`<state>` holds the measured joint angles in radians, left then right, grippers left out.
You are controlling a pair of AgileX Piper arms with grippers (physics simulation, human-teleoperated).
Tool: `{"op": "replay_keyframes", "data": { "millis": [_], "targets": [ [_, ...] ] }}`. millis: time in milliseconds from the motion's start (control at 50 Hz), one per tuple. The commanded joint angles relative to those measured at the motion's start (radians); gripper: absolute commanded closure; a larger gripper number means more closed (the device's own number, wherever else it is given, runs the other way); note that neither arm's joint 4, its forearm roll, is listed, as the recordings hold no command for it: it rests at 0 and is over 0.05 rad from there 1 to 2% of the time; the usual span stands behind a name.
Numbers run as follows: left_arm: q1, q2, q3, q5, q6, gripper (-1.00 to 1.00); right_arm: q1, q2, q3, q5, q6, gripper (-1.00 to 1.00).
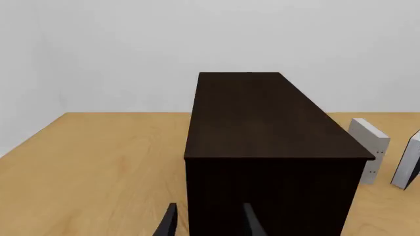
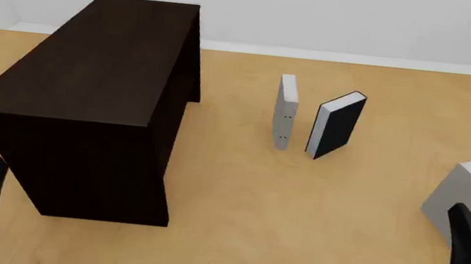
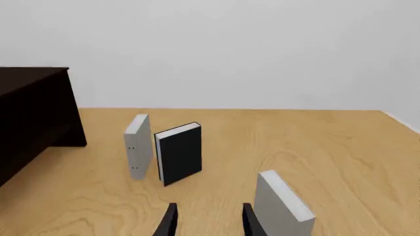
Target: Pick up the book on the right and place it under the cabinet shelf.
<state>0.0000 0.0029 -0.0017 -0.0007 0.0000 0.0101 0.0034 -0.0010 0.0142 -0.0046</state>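
Both pincers (image 3: 208,221) (image 1: 208,221) parted, empty.

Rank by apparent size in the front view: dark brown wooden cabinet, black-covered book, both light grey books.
1. dark brown wooden cabinet
2. Unsure: black-covered book, right grey book (nearer camera, partly hidden)
3. Middle grey book, seen edge-on

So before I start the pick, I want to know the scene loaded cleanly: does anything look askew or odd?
Nothing looks damaged. All three books stand on edge: the grey book and black book close together mid-table, the book on the right angled differently, near the right gripper. The cabinet shelf stands square.
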Motion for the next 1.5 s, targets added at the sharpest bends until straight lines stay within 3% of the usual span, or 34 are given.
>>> {"op": "replay_keyframes", "data": {
  "millis": [20,140,160,260,320,400,440,480,500,660,680,720,800,820,840,900,940,960,1000,1040,1060,1120,1140,1180,1200,1220,1240,1300,1320,1360,1380,1420,1440,1500],
  "targets": [
    [0.000,0.005,-0.003,-0.001,0.000,-1.00,0.000,0.013,-0.001,-0.023,-0.003,-1.00],
    [0.000,0.005,-0.003,-0.001,0.000,-1.00,-0.002,0.018,-0.005,-0.028,-0.003,-1.00],
    [0.000,0.005,-0.003,-0.001,0.000,-1.00,0.007,0.009,-0.006,-0.022,-0.025,-1.00],
    [0.000,0.005,-0.003,-0.001,0.000,-1.00,0.012,0.035,-0.035,-0.013,0.002,-1.00],
    [0.000,0.005,-0.003,-0.001,0.000,-1.00,0.026,0.039,-0.088,0.024,-0.003,-1.00],
    [0.000,0.005,-0.003,-0.001,0.000,-1.00,0.033,0.094,-0.182,0.063,0.030,-1.00],
    [0.000,0.005,-0.003,-0.001,0.000,-1.00,0.010,0.151,-0.242,0.078,0.073,-1.00],
    [0.000,0.005,-0.003,-0.001,0.000,-1.00,0.036,0.170,-0.272,0.097,0.057,-1.00],
    [0.000,0.005,-0.003,-0.001,0.000,-1.00,0.029,0.166,-0.296,0.111,0.009,-1.00],
    [0.000,0.005,-0.003,-0.001,0.000,-1.00,0.074,0.273,-0.471,0.226,0.017,-1.00],
    [0.000,0.005,-0.003,-0.001,0.000,-1.00,0.078,0.302,-0.495,0.231,-0.029,-1.00],
    [0.000,0.005,-0.003,-0.001,0.000,-1.00,0.082,0.318,-0.534,0.260,-0.004,-1.00],
    [0.000,0.005,-0.003,-0.001,0.000,-1.00,0.086,0.388,-0.627,0.314,-0.072,-1.00],
    [0.000,0.005,-0.003,-0.001,0.000,-1.00,0.055,0.453,-0.655,0.336,-0.134,-1.00],
    [0.000,0.005,-0.003,-0.001,0.000,-1.00,0.108,0.451,-0.688,0.364,-0.124,-1.00],
    [0.000,0.005,-0.003,-0.001,0.000,-1.00,0.122,0.470,-0.730,0.404,-0.163,-1.00],
    [0.000,0.005,-0.003,-0.001,0.000,-1.00,0.115,0.496,-0.744,0.423,-0.160,-1.00],
    [0.000,0.005,-0.003,-0.001,0.000,-1.00,0.079,0.536,-0.754,0.441,-0.185,-1.00],
    [0.000,0.005,-0.003,-0.001,0.000,-1.00,0.097,0.548,-0.794,0.473,-0.127,-1.00],
    [0.000,0.005,-0.003,-0.001,0.000,-1.00,0.080,0.566,-0.802,0.482,-0.138,-1.00],
    [0.000,0.005,-0.003,-0.001,0.000,-1.00,0.081,0.564,-0.804,0.490,-0.186,-1.00],
    [0.000,0.005,-0.003,-0.001,0.000,-1.00,0.083,0.596,-0.843,0.541,-0.163,-1.00],
    [0.000,0.005,-0.003,-0.001,0.000,-1.00,0.053,0.623,-0.852,0.559,-0.210,-1.00],
    [0.000,0.005,-0.003,-0.001,0.000,-1.00,0.072,0.618,-0.874,0.578,-0.218,-1.00],
    [0.000,0.005,-0.003,-0.001,0.000,-1.00,-0.009,0.668,-0.867,0.592,-0.323,-1.00],
    [0.000,0.005,-0.003,-0.001,0.000,-1.00,0.037,0.656,-0.896,0.619,-0.271,-1.00],
    [0.000,0.005,-0.003,-0.001,0.000,-1.00,-0.004,0.689,-0.892,0.649,-0.335,-1.00],
    [0.000,0.005,-0.003,-0.001,0.000,-1.00,-0.008,0.706,-0.928,0.697,-0.322,-1.00],
    [0.000,0.005,-0.003,-0.001,0.000,-1.00,-0.011,0.703,-0.939,0.713,-0.358,-1.00],
    [0.000,0.005,-0.003,-0.001,0.000,-1.00,-0.028,0.730,-0.955,0.743,-0.367,-1.00],
    [0.000,0.005,-0.003,-0.001,0.000,-1.00,-0.055,0.743,-0.968,0.762,-0.410,-1.00],
    [0.000,0.005,-0.003,-0.001,0.000,-1.00,-0.041,0.756,-0.997,0.792,-0.388,-1.00],
    [0.000,0.005,-0.003,-0.001,0.000,-1.00,-0.066,0.764,-1.011,0.804,-0.419,-1.00],
    [0.000,0.005,-0.003,-0.001,0.000,-1.00,-0.069,0.792,-1.052,0.868,-0.424,-1.00]
  ]
}}
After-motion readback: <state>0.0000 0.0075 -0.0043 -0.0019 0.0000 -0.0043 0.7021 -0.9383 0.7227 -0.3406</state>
